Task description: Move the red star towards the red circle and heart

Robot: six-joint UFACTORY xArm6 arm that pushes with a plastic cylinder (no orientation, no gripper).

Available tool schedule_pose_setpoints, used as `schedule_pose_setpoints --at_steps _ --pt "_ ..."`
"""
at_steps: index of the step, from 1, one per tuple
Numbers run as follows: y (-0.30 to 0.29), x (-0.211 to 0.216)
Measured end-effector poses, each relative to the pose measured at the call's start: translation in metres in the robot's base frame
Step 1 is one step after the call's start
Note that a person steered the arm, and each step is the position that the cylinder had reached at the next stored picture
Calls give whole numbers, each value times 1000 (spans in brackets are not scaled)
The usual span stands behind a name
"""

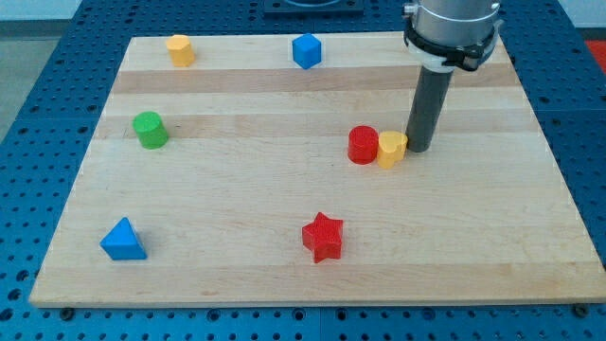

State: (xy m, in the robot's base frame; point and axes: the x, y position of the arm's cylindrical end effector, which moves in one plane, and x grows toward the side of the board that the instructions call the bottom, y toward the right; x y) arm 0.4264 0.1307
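Observation:
The red star (323, 237) lies near the view's bottom centre of the wooden board. The red circle (363, 145) stands right of centre, touching a yellow heart (391, 149) on its right side. My tip (419, 149) rests on the board just to the right of the yellow heart, touching or almost touching it. The star lies well below the circle and heart, a little to their left.
A green cylinder (150, 129) stands at the left. A blue triangle (123, 240) lies at the bottom left. A yellow block (180, 49) and a blue cube (306, 50) sit along the top edge. The board (237, 189) rests on a blue perforated table.

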Motion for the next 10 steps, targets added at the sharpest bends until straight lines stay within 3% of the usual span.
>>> schedule_pose_setpoints --at_steps 1,3,5,7,10 --pt "12 17" --pt "-3 98" --pt "-79 167" --pt "-154 178" --pt "-130 152"
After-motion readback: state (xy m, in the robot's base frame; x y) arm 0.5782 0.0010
